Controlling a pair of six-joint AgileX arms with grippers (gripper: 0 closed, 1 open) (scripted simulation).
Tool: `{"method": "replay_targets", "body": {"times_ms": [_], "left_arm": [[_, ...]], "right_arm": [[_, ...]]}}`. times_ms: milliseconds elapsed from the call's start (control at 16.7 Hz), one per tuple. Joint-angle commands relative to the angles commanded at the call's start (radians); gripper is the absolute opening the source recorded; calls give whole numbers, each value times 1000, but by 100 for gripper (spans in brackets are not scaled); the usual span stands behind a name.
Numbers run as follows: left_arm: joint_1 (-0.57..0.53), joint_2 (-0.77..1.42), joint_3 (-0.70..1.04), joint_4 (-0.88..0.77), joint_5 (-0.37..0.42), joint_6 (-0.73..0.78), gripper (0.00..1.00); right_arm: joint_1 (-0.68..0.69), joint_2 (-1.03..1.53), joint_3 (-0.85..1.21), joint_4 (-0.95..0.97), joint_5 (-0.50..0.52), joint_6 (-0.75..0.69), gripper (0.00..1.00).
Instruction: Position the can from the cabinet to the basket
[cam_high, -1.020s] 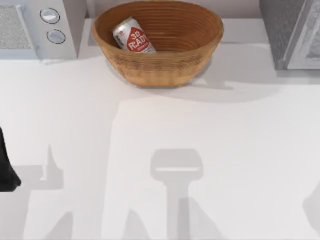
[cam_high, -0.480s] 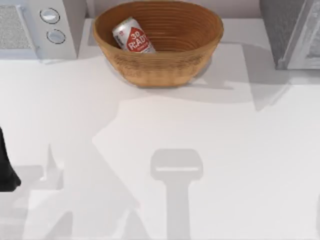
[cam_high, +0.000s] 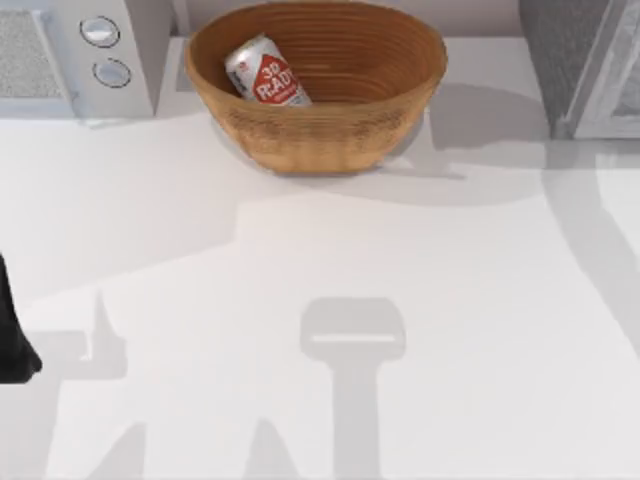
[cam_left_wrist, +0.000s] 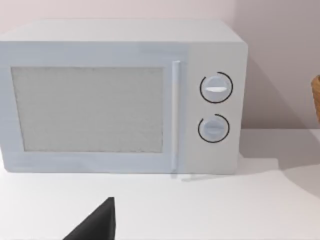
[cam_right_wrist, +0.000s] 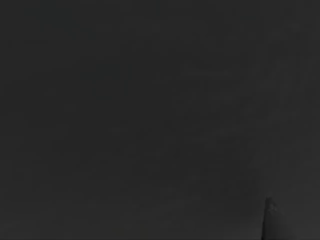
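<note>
Already the can (cam_high: 266, 72) is seen lying tilted inside the basket (cam_high: 330, 135), propped against the inner wall on the side toward the microwave (cam_high: 75, 55), its silver top turned toward that wall and its red label facing up. It is judged to rest that way because the ribbed wall slopes: a can let go there is carried down by the curve and held by the wicker, so it leans rather than stands. No hand is touching it.

The basket is set at the back of the bench (cam_high: 320, 300), just beside the microwave, with a grey cabinet (cam_high: 585, 65) standing well apart on its other side. From that cabinet the can is meant to be taken, so by how things lie the task is judged to be done or all but done.

The left arm (cam_high: 12, 330) is seen as a dark shape at the bench edge, in front of the microwave and well apart from the basket; it is judged to be parked there so as to leave the basket free. In the left wrist view the microwave door and two dials are faced, and a black tip (cam_left_wrist: 97, 222) is seen low down. Whether the left hand is spread or closed cannot be told, and nothing is seen in its grip.

The right wrist view is dark, so the right hand's state cannot be told either.
</note>
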Motion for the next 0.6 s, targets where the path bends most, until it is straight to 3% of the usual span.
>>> {"method": "replay_targets", "body": {"times_ms": [180, 600], "left_arm": [[0, 0, 0, 0, 0, 0, 100], [0, 0, 0, 0, 0, 0, 100]], "right_arm": [[100, -14, -22, -3, 102, -2, 100], [91, -31, -15, -11, 133, -16, 100]]}}
